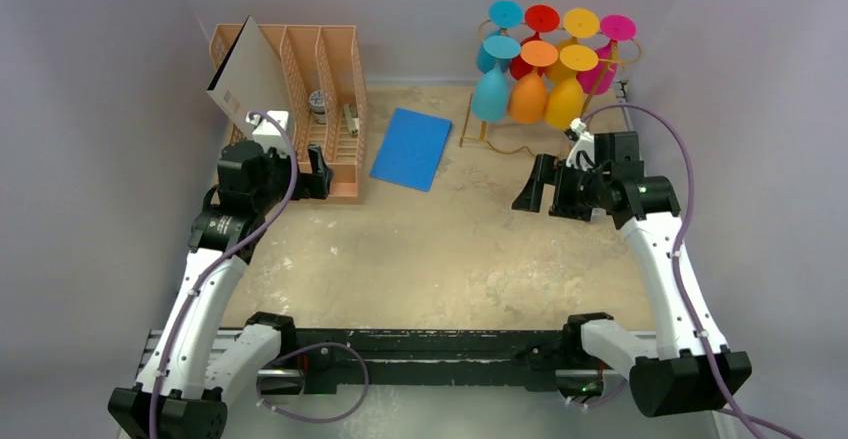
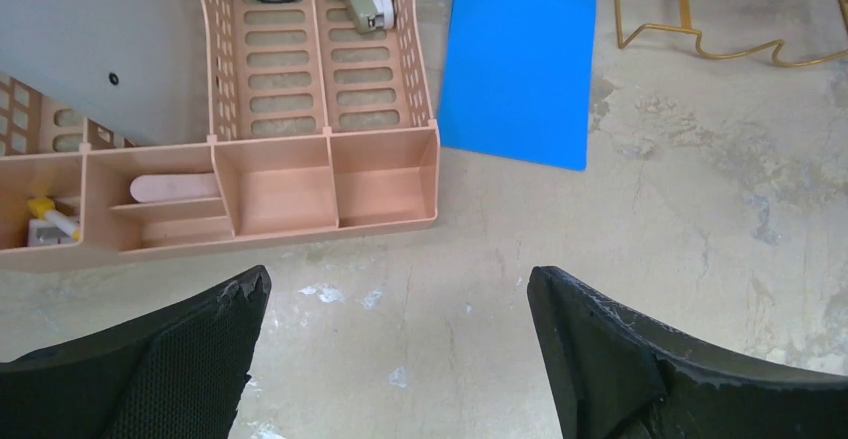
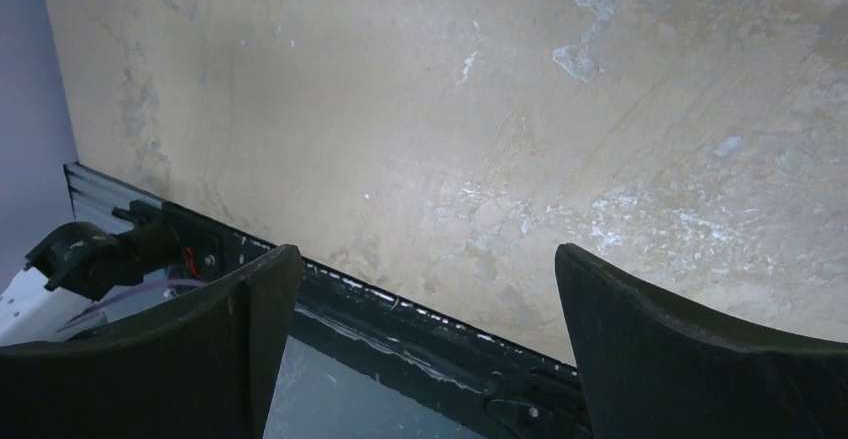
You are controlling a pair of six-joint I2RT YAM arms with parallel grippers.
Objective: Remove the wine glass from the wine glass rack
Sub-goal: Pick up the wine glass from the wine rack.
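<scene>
Right pincer [image 1: 530,192] near wine glass rack [image 1: 467,127]

walls [image 1: 100,109]: plain pale grey | tabletop [image 1: 440,249]: mottled beige, scuffed | light: even

Your left arm [image 1: 205,299] and right arm [image 1: 668,264] wear white shells between black joints. A purple cable [image 1: 688,189] trails along each, and the fingers [image 2: 150,359] are matte black with scuffed edges.

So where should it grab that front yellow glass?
Grip the front yellow glass by its bowl, from the near side. It hangs upside down, foot held in the rack rails, bowl free, so it probably slides out that way.
</scene>
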